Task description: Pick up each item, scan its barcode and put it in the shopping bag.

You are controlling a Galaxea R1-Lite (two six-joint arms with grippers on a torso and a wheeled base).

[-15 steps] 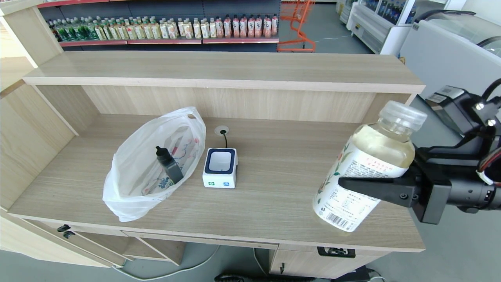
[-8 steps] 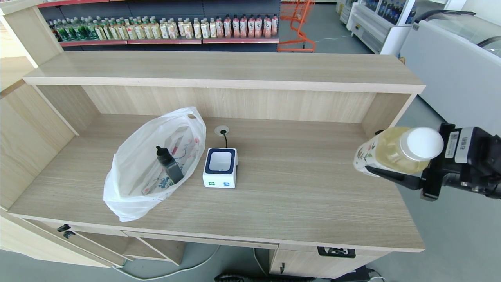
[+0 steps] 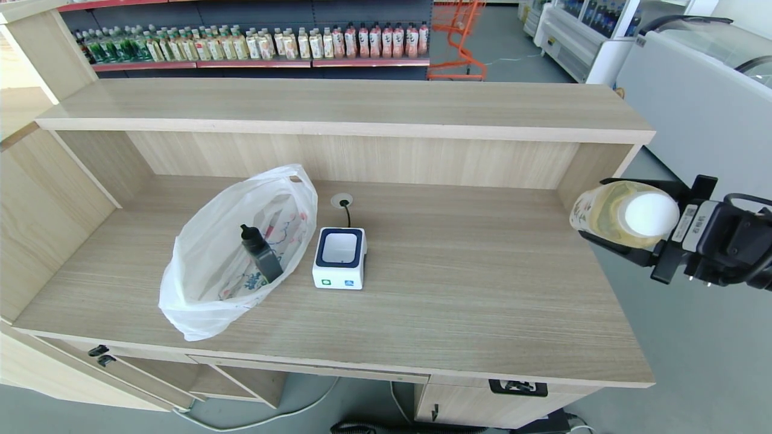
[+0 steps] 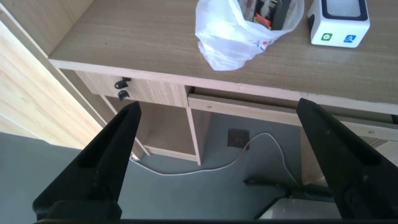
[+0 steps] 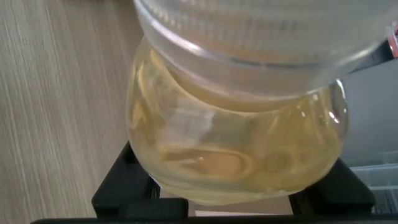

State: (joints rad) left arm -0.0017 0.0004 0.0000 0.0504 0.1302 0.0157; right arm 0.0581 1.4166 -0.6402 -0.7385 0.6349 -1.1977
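I count one scanner (image 3: 339,258) on one counter (image 3: 470,301), and one shopping bag (image 3: 205,283) just beside the scanner, on its left. In that bag I make out one dark bottle (image 3: 260,253); the printed packs (image 3: 278,232) behind it I cannot count. One pale drink bottle (image 3: 606,211) is well to the scanner's right.

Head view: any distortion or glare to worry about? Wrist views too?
Head view: wide-angle bowing, the counter edges curve toward the borders; the bottle cap glares plain white; shadows by the scanner and bag are soft. Right wrist view: bright highlights streak the liquid. Left wrist view: even light, the open left gripper reads as a dark silhouette.
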